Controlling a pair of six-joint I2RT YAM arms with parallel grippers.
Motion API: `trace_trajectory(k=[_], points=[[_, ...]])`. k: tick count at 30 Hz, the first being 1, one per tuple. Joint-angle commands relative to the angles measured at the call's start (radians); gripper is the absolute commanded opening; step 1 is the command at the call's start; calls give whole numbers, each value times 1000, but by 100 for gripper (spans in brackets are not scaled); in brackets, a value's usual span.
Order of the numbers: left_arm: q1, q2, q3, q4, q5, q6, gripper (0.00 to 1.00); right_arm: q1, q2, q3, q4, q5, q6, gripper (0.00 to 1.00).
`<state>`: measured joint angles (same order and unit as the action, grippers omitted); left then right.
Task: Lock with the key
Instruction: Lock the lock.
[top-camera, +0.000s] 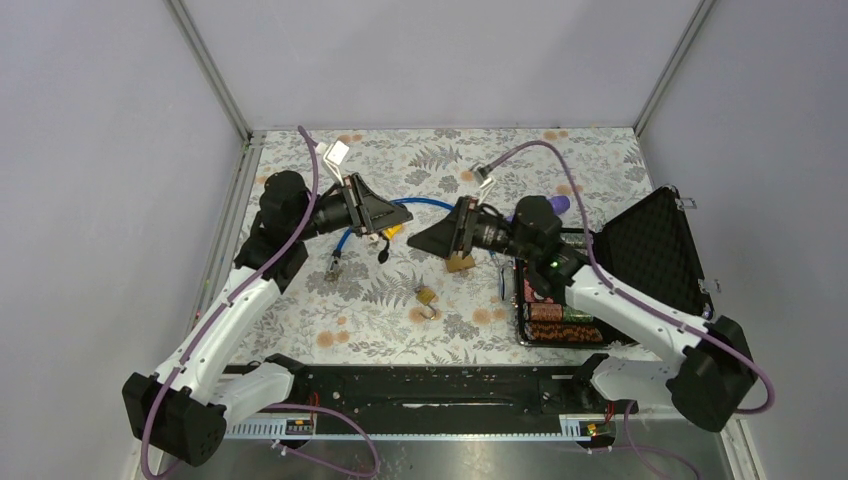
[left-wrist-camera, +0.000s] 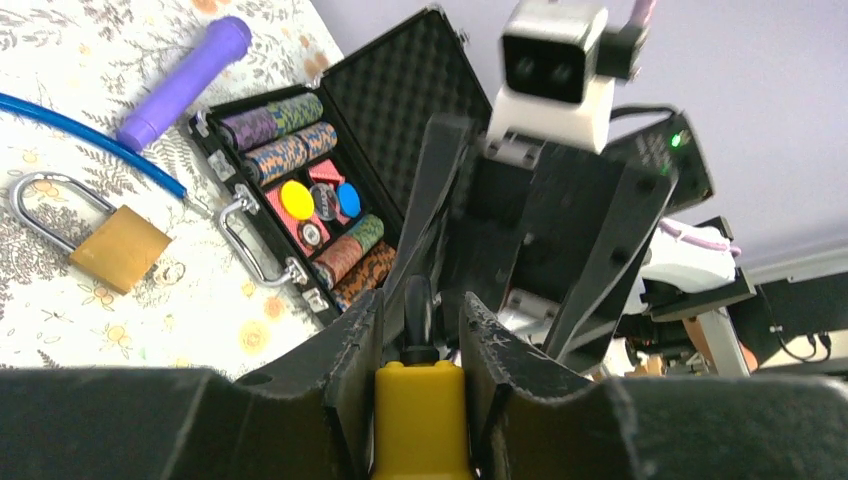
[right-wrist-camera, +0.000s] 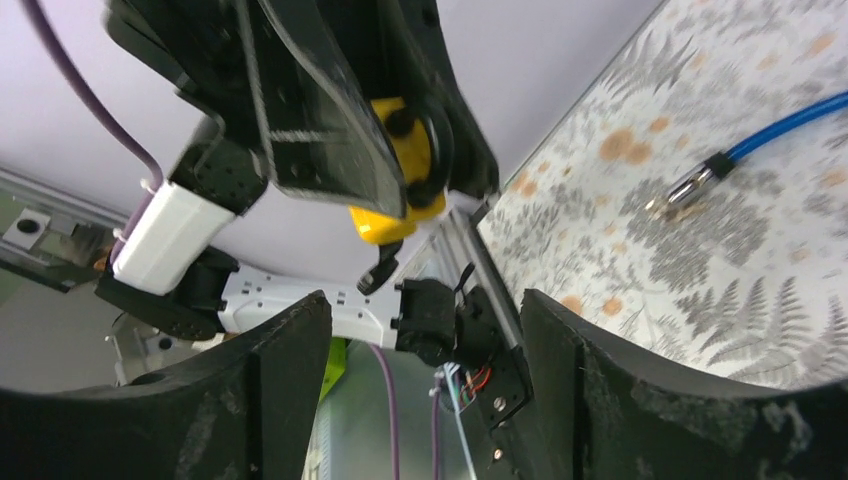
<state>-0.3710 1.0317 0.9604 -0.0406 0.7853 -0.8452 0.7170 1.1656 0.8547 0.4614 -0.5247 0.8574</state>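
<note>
Holding yellow padlock, key (left-wrist-camera: 420, 410) in it, clamped in my left pincer (left-wrist-camera: 420, 312); right pincer (right-wrist-camera: 425, 310) apart, empty. Other padlocks lie on table (left-wrist-camera: 60, 320); next I likely grab the key with my right pincer.

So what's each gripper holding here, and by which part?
Left gripper pinches the yellow padlock by its body, with the key in it; right gripper is open, holding nothing.

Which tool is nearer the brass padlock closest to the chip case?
Right. The right tool hovers right by that padlock; the left tool, gripping a yellow object, is farther left.
</note>
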Motion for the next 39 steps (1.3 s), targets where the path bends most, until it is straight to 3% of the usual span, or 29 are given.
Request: trace_trajectory(k=[1,12,16,20,26,29,30,34,39], points=[[5,-2,25,151,-83,-75,0,84,76,67,83,3,22,77],[4,-7,7,162,-106,-89,4,113,201,128,217,3,139,73],[4,-10,5,170,-107,-92,4,120,227,163,178,-3,134,66],[4,-16,4,169,-106,-84,12,127,237,185,130,1,114,47],[5,-29,-3,153,-127,-65,16,139,216,217,7,34,29,19],[5,-30,-1,134,-129,-52,33,140,208,251,-92,67,-35,0],[4,-32,4,110,-137,-38,46,140,204,264,-128,81,-58,0],[6,-38,52,-67,-188,68,70,140,183,279,-209,138,-140,0],[13,-35,115,-242,-185,181,84,140,127,251,-245,178,-270,0]])
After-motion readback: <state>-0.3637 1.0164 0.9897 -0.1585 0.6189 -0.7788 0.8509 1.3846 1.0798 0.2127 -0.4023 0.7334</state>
